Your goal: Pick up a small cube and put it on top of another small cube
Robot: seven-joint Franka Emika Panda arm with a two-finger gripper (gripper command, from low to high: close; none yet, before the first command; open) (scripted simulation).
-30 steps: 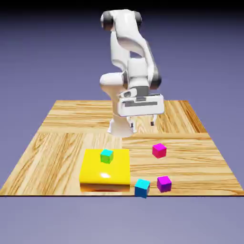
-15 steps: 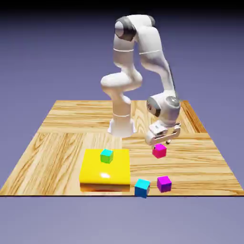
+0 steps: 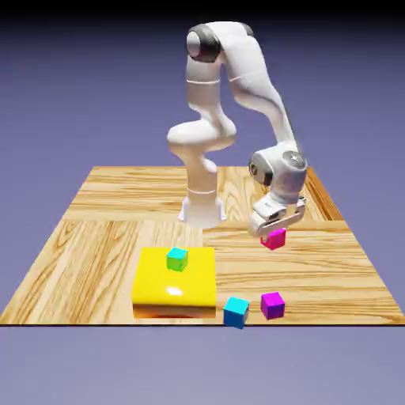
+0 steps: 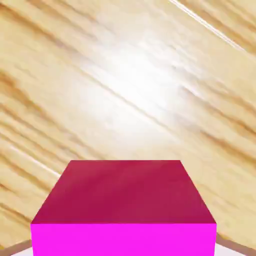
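Note:
The small cube (image 3: 275, 240), plain hot pink, sits between the fingers of my gripper (image 3: 274, 232), which is shut on it at the exterior view's right, just off the wooden table (image 3: 103, 237). In the hand view the small cube (image 4: 123, 200) fills the bottom middle and hides most of both fingertips, with blurred wood grain beyond it. A violet-purple cube (image 3: 272, 304) and a cyan cube (image 3: 236, 312) rest near the table's front edge, below the gripper in the exterior view.
A flat yellow block (image 3: 175, 286) lies at the front left of centre with a small teal cube (image 3: 177, 259) on top. The arm's base (image 3: 201, 210) stands behind it at the middle.
The arm swung down to the exterior view's right onto the hot-pink cube. The jaws closed on it, and the cube now sits slightly higher and further right than before.

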